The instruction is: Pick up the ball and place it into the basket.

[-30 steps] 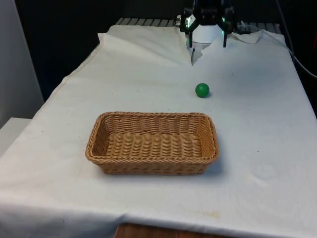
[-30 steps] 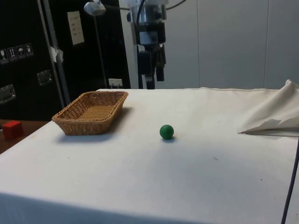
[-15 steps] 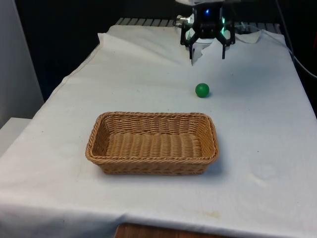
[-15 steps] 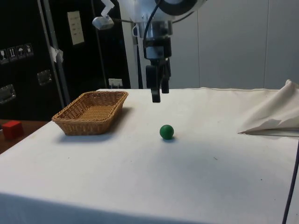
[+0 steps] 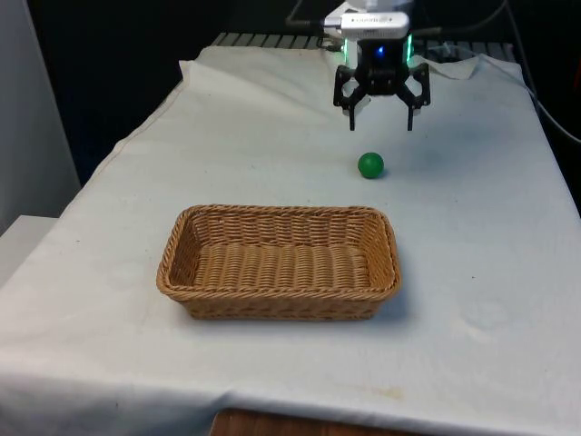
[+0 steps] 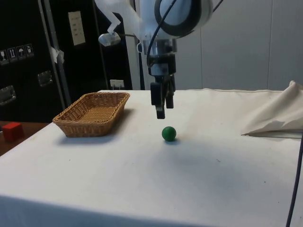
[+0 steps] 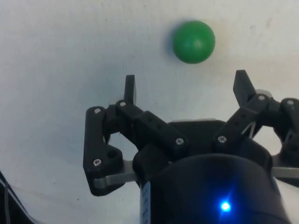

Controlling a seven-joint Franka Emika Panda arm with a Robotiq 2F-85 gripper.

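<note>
Above the white cloth (image 5: 472, 236) my pincer (image 5: 381, 124) (image 6: 160, 113) (image 7: 186, 88) hangs with its fingers spread wide and nothing between them. Just below and slightly ahead of the fingertips lies the green ball (image 5: 370, 165) (image 6: 169, 134) (image 7: 194, 41), untouched on the cloth. Well beyond the ball from my pincer stands the wicker basket (image 5: 280, 292) (image 6: 75, 124).

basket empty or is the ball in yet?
Empty. The basket shows only bare wicker inside; the green ball sits on the cloth beyond it, under the open claw.
</note>
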